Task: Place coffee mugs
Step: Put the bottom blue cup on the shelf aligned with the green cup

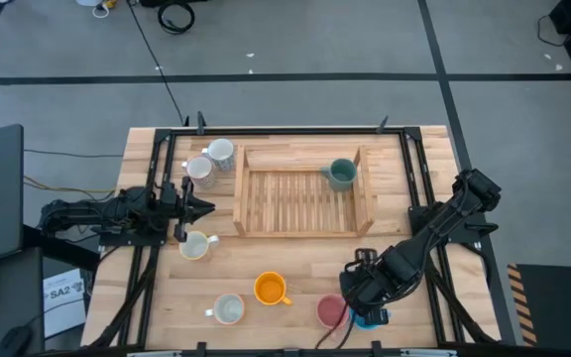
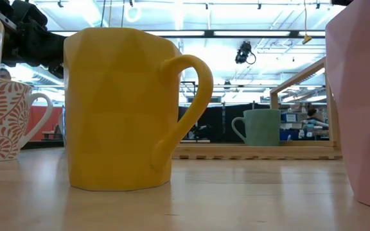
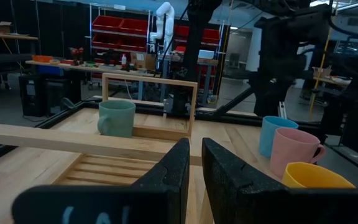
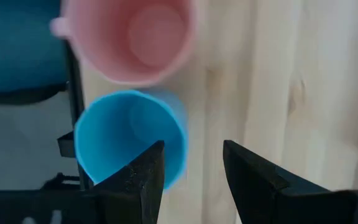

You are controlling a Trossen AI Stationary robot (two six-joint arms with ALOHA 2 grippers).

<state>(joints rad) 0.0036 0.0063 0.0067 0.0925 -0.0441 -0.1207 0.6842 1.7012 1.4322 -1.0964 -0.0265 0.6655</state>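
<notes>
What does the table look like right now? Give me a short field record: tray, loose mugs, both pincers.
tray: slatted wooden tray at the table's far middle, holding one green mug
loose mugs: orange mug, pink mug and blue mug near the front edge
left pincer: nearly shut, empty, beside the tray's left end
right pincer: open, above the blue mug's rim, not gripping

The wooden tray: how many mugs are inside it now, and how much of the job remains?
One dark green mug stands in the tray. The right gripper, open, hangs over the blue mug beside the pink mug. The orange mug and the whitish ones remain outside. The left gripper waits, shut.
</notes>
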